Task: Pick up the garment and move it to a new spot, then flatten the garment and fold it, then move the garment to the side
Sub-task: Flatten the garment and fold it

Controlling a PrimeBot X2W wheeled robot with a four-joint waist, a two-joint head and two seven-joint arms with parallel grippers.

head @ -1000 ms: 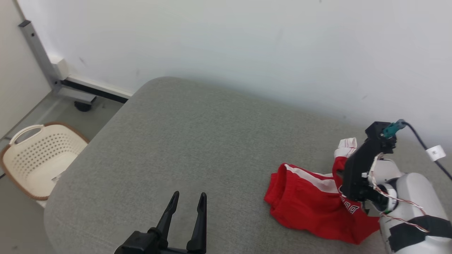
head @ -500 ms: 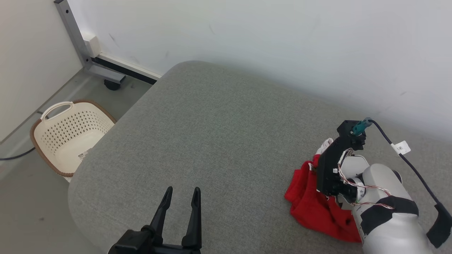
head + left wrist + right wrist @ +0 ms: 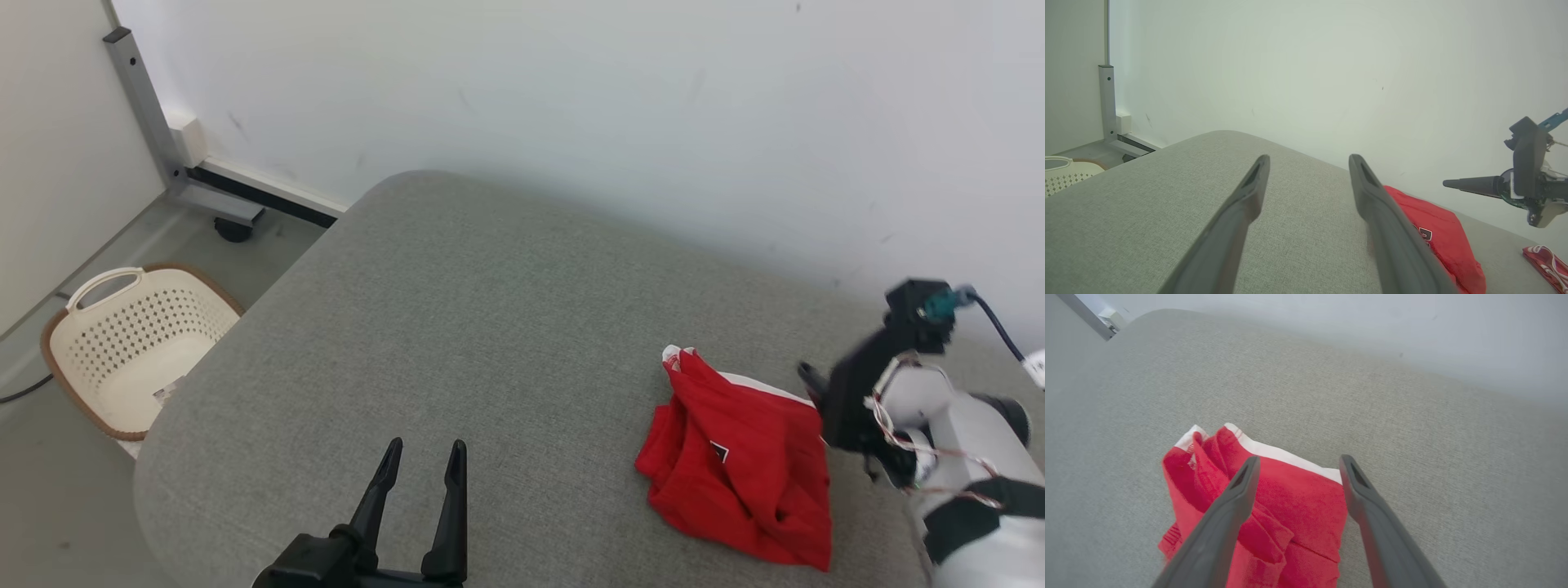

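Garment lay crumpled on the right side of the cushion, free of both grippers. Your right gripper hung over it with fingers spread wide, nothing between them. Your left gripper sat at the near edge, well apart from the cloth, also spread wide and empty.

Head view gave you the basket on the floor beyond the cushion's left edge, and a metal post by the wall. Left wrist view added a side look at the right gripper — raised clear of the heap — plus a second red-and-white scrap at its lower right corner. Right wrist view brought out the fabric: red, soft, thick folds, a white band along one edge.

Cushion: grey coarse weave, rounded corner. Basket: cream, perforated walls, brown rim.
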